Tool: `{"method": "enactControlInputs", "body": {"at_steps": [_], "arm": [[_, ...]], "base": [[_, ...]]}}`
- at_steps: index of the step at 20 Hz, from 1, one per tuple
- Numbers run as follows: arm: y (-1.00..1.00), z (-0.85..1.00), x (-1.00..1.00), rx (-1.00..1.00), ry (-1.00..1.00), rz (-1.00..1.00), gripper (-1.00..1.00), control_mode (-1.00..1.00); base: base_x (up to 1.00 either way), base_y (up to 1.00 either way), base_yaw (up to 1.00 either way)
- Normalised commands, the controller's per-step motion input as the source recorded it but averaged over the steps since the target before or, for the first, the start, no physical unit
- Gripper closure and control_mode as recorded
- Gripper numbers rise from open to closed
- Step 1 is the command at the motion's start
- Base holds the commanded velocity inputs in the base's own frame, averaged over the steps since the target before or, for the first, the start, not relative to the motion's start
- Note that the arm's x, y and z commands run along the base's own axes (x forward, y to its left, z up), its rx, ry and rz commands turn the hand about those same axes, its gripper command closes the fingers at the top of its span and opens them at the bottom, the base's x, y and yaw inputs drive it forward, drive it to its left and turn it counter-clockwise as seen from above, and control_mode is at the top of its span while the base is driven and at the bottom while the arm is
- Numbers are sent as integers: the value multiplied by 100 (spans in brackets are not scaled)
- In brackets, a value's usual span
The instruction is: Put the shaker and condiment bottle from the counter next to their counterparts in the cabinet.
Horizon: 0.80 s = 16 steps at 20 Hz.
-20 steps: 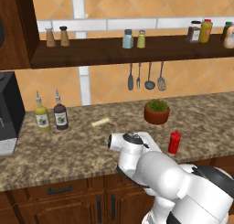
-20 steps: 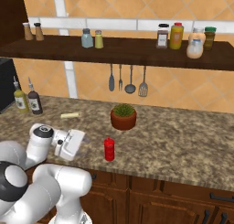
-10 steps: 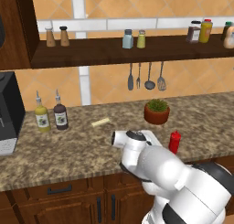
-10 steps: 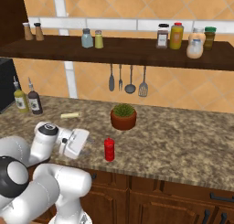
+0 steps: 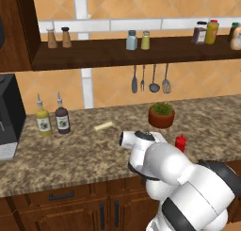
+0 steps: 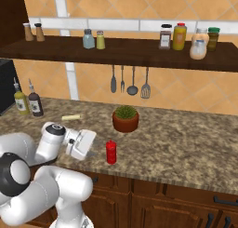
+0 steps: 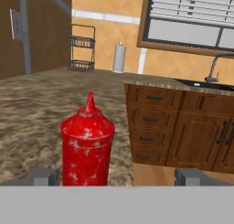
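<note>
The red condiment bottle (image 5: pixel 180 143) (image 6: pixel 110 152) stands upright near the counter's front edge. My gripper (image 6: pixel 92 152) is low over the counter just left of it, jaws open and pointing at it. In the hand view the bottle (image 7: pixel 87 145) looms close ahead of my open gripper (image 7: pixel 119 177), nearer the left fingertip (image 7: pixel 45 176), with nothing held. The pale blue-grey shaker (image 5: pixel 132 40) (image 6: pixel 88 38) stands on the cabinet shelf (image 5: pixel 94 53) (image 6: pixel 130 52) beside the yellow-green shaker (image 5: pixel 146 40) (image 6: pixel 100 40). A dark bottle (image 6: pixel 166 36) and an orange bottle (image 6: pixel 179 36) stand further right.
A potted plant (image 5: pixel 161 114) (image 6: pixel 125 118) sits behind the red bottle. Yellow and dark spouted bottles (image 5: pixel 42 119) (image 5: pixel 62 118) stand at the left by a black appliance (image 5: pixel 9 117). Utensils (image 5: pixel 153 79) hang under the shelf. A pale stick (image 5: pixel 103 126) lies mid-counter.
My hand has edged to the right, closer to the red bottle, with the jaws staying open. The bottle and the shelf items have not moved.
</note>
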Motion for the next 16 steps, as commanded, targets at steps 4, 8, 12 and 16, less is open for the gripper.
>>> {"method": "enactControlInputs", "body": {"at_steps": [4, 8, 12, 16], "arm": [[-25, -5, 0, 0, 0, 0, -100, -100], [-5, -4, 11, 0, 0, 0, -100, -100], [0, -11, 14, 0, 0, 0, -100, -100], [0, -14, 5, 0, 0, 0, -100, -100]], "base": [[0, 0, 0], [0, 0, 0], [0, 0, 0], [0, 0, 0]]}}
